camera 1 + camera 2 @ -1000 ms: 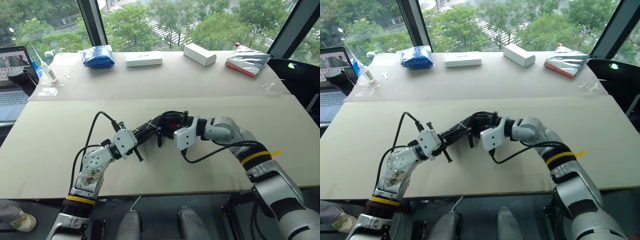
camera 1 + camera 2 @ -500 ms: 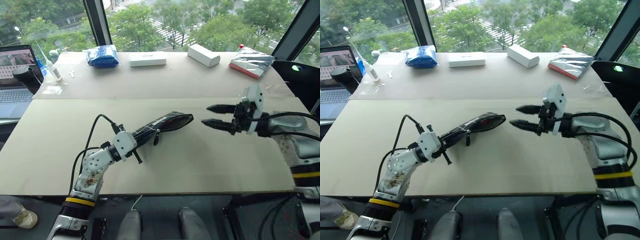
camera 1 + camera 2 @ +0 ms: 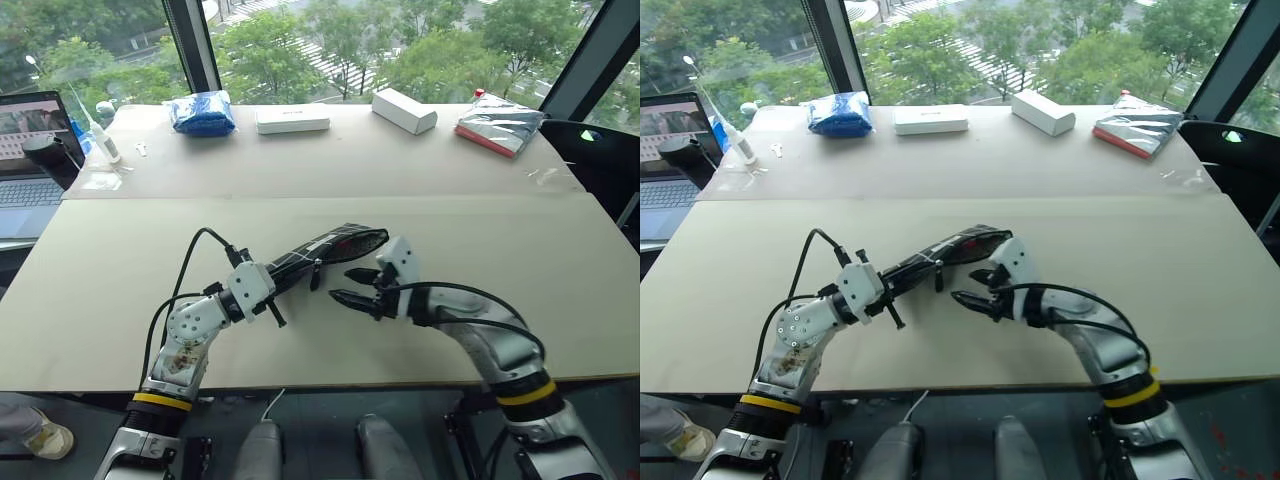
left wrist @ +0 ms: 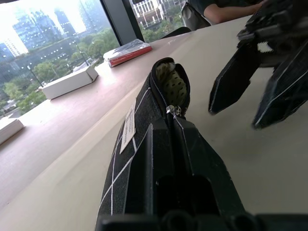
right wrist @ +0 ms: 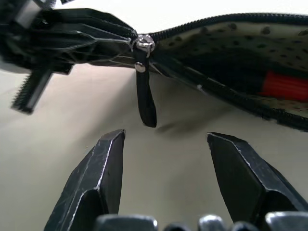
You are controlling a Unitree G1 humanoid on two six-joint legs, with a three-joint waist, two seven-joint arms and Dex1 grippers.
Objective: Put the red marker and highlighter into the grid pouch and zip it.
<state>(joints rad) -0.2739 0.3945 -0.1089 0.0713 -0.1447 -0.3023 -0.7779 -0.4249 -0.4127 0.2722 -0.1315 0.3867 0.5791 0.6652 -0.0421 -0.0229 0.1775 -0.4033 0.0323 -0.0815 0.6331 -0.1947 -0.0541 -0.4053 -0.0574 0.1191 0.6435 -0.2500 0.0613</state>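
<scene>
Room: I saw a wide window wall point(image 3: 330, 40) on the far side with trees beyond it, and a laptop point(image 3: 25, 150) off the far left edge.
Surface: a broad pale surface point(image 3: 120, 250) in two levels; along the far strip lay a blue bag point(image 3: 203, 113), two white boxes point(image 3: 291, 120) and a silver packet point(image 3: 495, 125), all well apart from my work.
Grid pouch: the grid pouch point(image 3: 320, 255) was lifted off the surface, near the middle, its mouth unzipped and pointing right.
Left pincer: the left pincer point(image 4: 173, 159) was clamped tight on the pouch's near end, holding it roughly level.
Right pincer: the right pincer point(image 5: 166, 173) was spread wide and empty, just below the zipper pull strap point(image 5: 146, 103), not touching it.
Red marker: something red point(image 5: 284, 86) showed inside the open mouth; I judged that to be the marker.
Highlighter: I could not tell whether it was inside.
Risk, zipping: I judged the thin hanging strap could slip past the wide fingers if they closed off-centre.
Risk, hold: pulling the zipper might drag the pouch out of the left grip or twist it.
Risk, contents: tilting the open mouth down could spill the marker.
</scene>
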